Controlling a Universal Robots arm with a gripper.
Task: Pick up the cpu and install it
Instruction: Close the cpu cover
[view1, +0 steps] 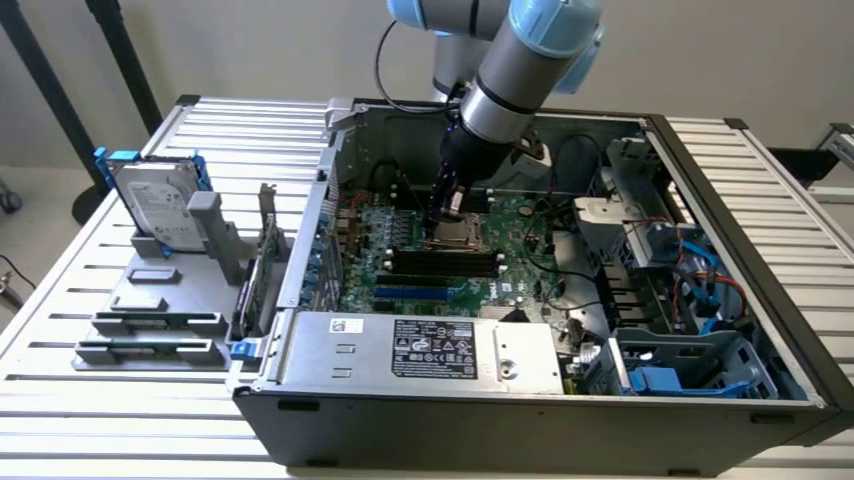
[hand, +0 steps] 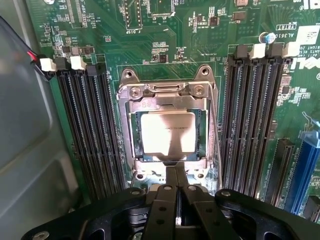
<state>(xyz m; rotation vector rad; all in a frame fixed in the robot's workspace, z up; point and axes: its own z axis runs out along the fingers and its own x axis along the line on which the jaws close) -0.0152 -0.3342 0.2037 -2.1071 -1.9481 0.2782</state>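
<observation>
At the exterior view's centre, the gripper (hand: 177, 171) is hanging pinched shut, empty, over the seated cpu (hand: 167, 135), which is probably light, rigid, fragile and best taken by its edges.

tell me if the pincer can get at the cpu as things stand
Likely yes: the pincer hangs just above the cpu, whose silvery top lies bare with nothing across it. The socket frame hugs its edges, though, and the jaws look shut, so gripping its sides may be harder.
</observation>
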